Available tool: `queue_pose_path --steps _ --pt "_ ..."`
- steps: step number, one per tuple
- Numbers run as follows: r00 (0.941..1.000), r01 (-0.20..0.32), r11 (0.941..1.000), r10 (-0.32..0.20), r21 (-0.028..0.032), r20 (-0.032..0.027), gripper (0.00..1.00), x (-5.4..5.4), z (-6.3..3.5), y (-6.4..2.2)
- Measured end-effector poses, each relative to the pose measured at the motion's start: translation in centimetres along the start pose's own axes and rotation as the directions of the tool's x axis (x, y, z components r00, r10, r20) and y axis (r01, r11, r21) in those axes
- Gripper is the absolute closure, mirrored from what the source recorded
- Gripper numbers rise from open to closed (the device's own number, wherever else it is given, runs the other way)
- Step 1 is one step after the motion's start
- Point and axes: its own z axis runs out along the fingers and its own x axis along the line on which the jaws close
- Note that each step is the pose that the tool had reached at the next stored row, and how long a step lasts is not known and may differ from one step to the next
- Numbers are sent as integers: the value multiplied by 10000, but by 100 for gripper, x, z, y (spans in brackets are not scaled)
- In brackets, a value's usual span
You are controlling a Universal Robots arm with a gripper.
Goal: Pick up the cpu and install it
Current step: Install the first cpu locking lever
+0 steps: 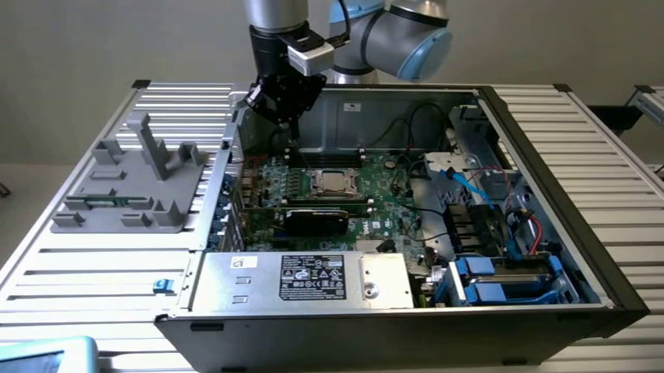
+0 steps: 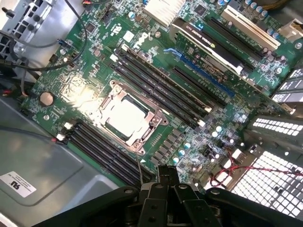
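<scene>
The cpu [image 1: 332, 183] [image 2: 128, 118], a flat square chip with a shiny silver-beige top, lies in the metal-framed socket [image 2: 144, 137] on the green motherboard [image 1: 389, 214] inside the open computer case. My gripper [image 1: 288, 124] [image 2: 166, 172] hangs above the board near the case's back wall, up and to the exterior view's left of the cpu and clear of it. Its fingers are shut together with nothing between them.
Black memory slots [image 2: 161, 90] flank the socket. A black card [image 1: 316, 220] lies just in front of it. The power supply [image 1: 301, 280] fills the case's front, with cables and blue drive bays [image 1: 498, 280] at the exterior view's right. A grey fixture [image 1: 135, 183] stands on the slatted table.
</scene>
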Motion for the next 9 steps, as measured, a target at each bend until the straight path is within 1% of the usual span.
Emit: queue_pose_path --steps 3,6,7,9 --pt "9994 -341 9994 341 19 5 89 0 0 -1" --pt "9977 -672 9977 672 24 26 89 -1 7 -1" --pt "9971 -758 9971 758 35 28 89 -2 9 -1" --pt "9958 -919 9957 919 82 11 89 -2 12 -1"
